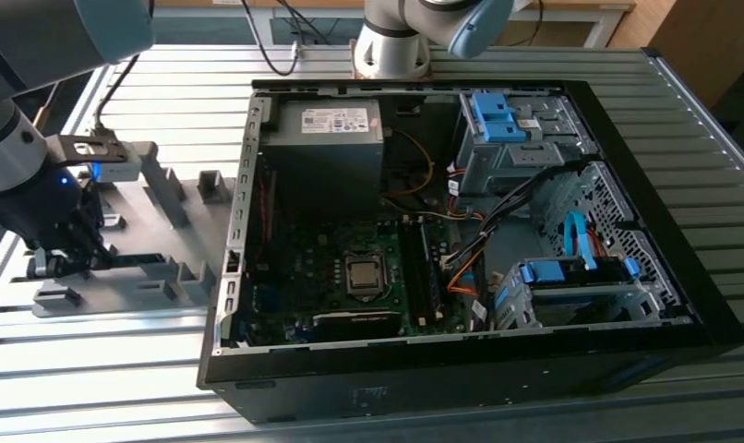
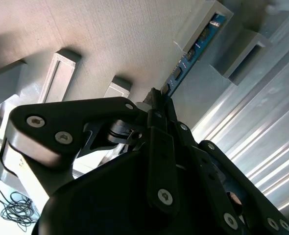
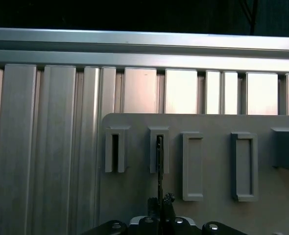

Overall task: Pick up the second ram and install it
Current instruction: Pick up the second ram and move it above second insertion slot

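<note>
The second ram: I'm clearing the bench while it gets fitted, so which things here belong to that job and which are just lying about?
Part of the job: second ram, lying in a grey holder block; claw, at the ram's end; open computer case with its motherboard.

Lying about: the other grey holder blocks; the slatted metal table.

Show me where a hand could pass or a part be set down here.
Bare table slats: the exterior view's lower left corner, bordered by the grey fixture plate and the computer case; and the strip between those two and the arm's base. Crowded: the plate's holder blocks, with the pincer at the second ram, and the case's inside.
</note>
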